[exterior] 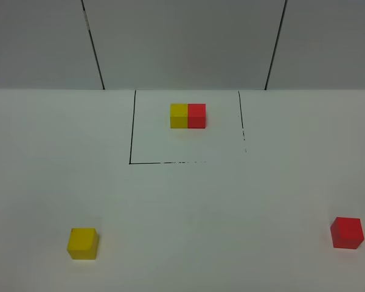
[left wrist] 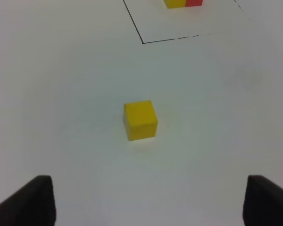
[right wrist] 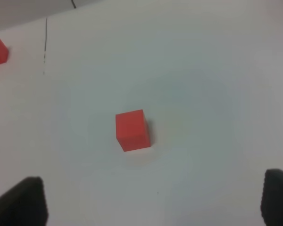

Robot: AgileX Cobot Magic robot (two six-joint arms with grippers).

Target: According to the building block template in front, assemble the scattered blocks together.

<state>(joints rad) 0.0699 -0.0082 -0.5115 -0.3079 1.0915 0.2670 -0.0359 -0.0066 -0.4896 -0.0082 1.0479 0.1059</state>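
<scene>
My left fingers (left wrist: 30, 202) are wide apart and hold nothing. Only my left wrist view shows them; the high view does not. The yellow block (left wrist: 140, 120) sits on the white worktop (left wrist: 61, 94) ahead of them, not touching. In the high view it is at the front left. Far back in the middle, the building block template (exterior: 188, 115) stands inside a black line box (exterior: 131, 131), yellow touching red. The red block (exterior: 347, 232) sits at the front right, well apart from the yellow one. My right fingers (right wrist: 23, 202), seen only in my right wrist view, are wide too and hold nothing.
</scene>
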